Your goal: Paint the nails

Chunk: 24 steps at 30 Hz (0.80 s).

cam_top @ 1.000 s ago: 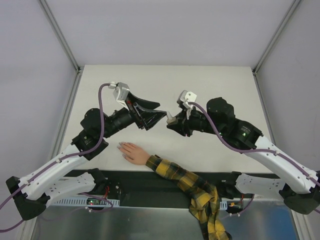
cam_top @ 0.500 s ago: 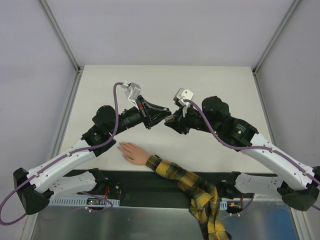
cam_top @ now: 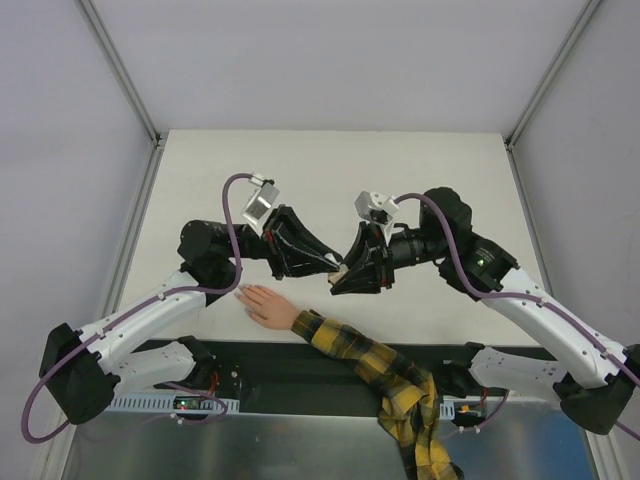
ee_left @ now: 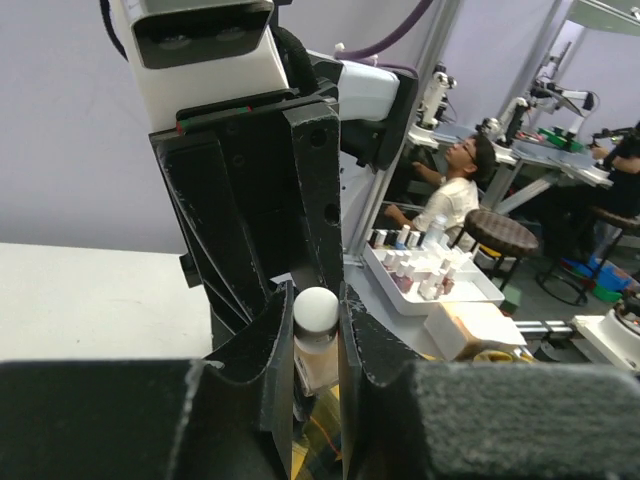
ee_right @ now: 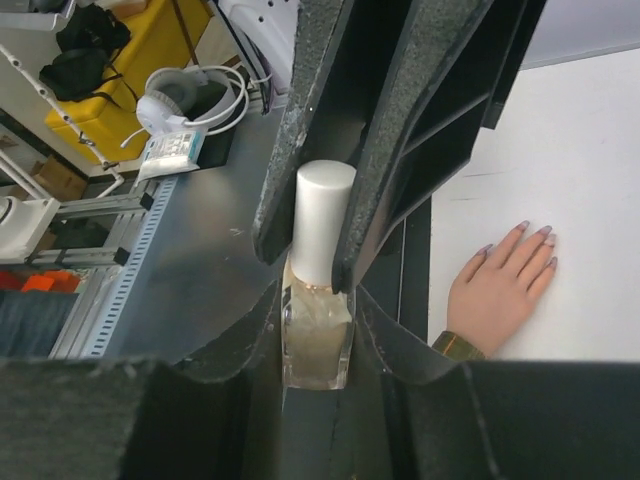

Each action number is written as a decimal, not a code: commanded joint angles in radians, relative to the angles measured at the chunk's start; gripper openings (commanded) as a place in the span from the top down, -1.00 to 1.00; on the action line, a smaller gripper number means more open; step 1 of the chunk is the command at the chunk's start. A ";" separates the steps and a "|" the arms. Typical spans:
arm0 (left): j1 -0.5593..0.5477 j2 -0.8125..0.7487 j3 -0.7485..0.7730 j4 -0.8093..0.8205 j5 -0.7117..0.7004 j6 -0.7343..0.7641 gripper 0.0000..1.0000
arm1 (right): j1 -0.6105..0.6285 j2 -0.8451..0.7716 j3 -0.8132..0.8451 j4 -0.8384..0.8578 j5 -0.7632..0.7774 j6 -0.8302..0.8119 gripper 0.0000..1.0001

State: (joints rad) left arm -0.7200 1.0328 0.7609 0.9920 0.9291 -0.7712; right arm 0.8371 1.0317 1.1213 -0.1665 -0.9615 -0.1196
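A small glass nail polish bottle of pale polish with a white cap hangs above the table between my two grippers. My right gripper is shut on the glass body. The left gripper is shut on the white cap. In the top view the two grippers meet tip to tip, left gripper against right gripper, just beyond the flesh-coloured hand. That hand lies flat on the table, ending a yellow-and-black plaid sleeve. Its nails show pale mauve in the right wrist view.
The hand lies close to the table's near edge, with a black strip and the arm bases in front of it. Grey walls and metal posts close in the table's sides. Off the table stands a white tray of polish bottles.
My left gripper, open a second ago, has come up to the right gripper and shut on the bottle's cap. Both grippers have moved with the bottle nearer to the hand.
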 commanded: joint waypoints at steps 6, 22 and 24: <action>0.027 -0.023 0.136 -0.410 -0.016 0.131 0.23 | -0.010 -0.036 0.094 -0.077 -0.024 -0.156 1.00; 0.025 -0.163 0.192 -0.782 -0.547 0.188 -0.37 | 0.057 0.021 0.126 -0.059 0.533 -0.114 0.99; 0.025 -0.157 0.192 -0.782 -0.581 0.191 -0.28 | 0.075 0.036 0.132 -0.044 0.569 -0.118 1.00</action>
State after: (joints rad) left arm -0.6987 0.8722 0.9268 0.2344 0.4637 -0.5873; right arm 0.8814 1.0561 1.2041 -0.2783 -0.5117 -0.2352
